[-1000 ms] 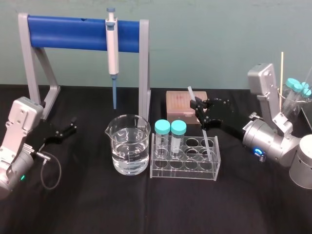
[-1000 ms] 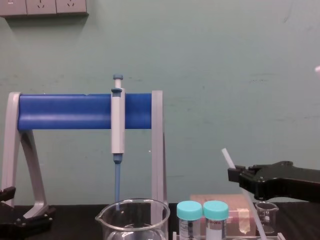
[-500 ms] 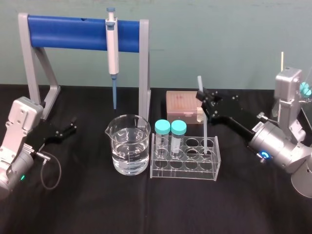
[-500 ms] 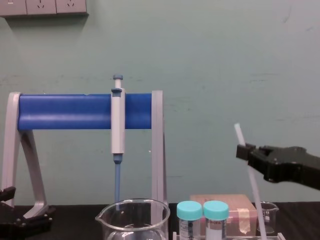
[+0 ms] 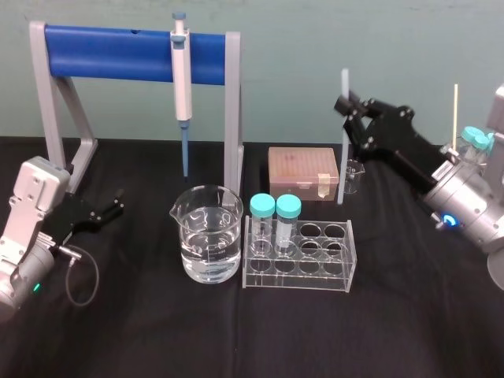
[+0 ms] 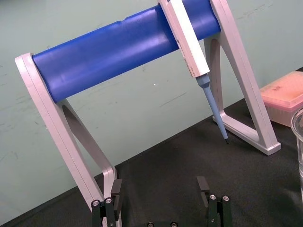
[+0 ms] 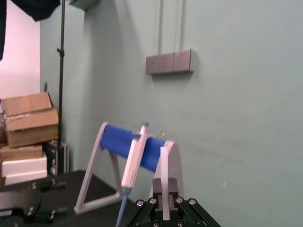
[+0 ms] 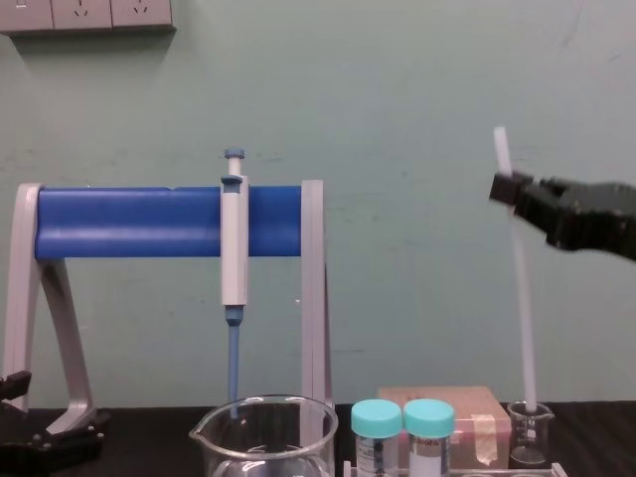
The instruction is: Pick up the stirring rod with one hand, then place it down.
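A black worktop (image 5: 236, 331) stands before a pale green wall (image 8: 397, 79) with a row of sockets (image 8: 89, 12) high up. At the right, the right tool (image 5: 346, 105) is high above the worktop, pinching the stirring rod (image 5: 342, 150) near its top. The translucent rod hangs almost upright, its lower end in the air in front of a small glass beaker (image 5: 352, 177) behind the clear tube rack (image 5: 299, 256). The left tool (image 5: 106, 211) sits low at the left, fingers spread. A pipette (image 5: 182, 75) hangs on a blue-barred stand (image 5: 110, 43) behind a water-filled beaker (image 5: 208, 232). Cardboard boxes (image 7: 28, 118) are stacked in the room beyond
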Robot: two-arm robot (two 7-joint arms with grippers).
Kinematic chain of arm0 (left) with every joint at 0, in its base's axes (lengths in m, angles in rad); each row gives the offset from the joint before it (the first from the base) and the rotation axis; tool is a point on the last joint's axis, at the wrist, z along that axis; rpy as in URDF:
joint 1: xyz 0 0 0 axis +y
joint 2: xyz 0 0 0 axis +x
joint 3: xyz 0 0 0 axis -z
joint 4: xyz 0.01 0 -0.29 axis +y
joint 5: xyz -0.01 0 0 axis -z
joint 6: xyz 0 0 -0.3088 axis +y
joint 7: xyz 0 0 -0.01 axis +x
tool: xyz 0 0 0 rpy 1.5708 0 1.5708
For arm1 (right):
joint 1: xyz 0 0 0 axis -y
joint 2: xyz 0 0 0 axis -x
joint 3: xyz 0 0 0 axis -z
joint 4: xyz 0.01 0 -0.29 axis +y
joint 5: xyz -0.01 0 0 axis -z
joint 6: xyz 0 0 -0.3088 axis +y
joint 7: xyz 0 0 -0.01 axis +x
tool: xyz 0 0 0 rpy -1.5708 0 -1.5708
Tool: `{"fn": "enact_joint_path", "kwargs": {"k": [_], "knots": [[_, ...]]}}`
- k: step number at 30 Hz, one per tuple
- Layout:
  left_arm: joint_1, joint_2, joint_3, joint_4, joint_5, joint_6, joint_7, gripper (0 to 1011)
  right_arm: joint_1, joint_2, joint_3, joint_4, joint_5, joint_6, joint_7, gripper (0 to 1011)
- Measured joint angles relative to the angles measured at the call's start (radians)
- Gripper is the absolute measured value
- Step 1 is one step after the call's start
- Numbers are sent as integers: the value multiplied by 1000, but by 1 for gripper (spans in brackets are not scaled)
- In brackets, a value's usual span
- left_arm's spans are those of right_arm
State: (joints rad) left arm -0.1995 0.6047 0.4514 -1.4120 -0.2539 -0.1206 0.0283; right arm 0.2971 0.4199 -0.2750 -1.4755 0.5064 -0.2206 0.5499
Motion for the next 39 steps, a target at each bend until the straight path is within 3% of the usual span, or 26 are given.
{"fn": "enact_joint_path", "kwargs": {"k": [15, 39], "knots": [[0, 0, 0, 0, 0, 0, 0, 1000, -18, -7, 54, -43, -37, 33, -111, 68], [0, 0, 0, 0, 0, 0, 0, 1000, -27, -25, 73, -35, -66, 62, -127, 68]]}}
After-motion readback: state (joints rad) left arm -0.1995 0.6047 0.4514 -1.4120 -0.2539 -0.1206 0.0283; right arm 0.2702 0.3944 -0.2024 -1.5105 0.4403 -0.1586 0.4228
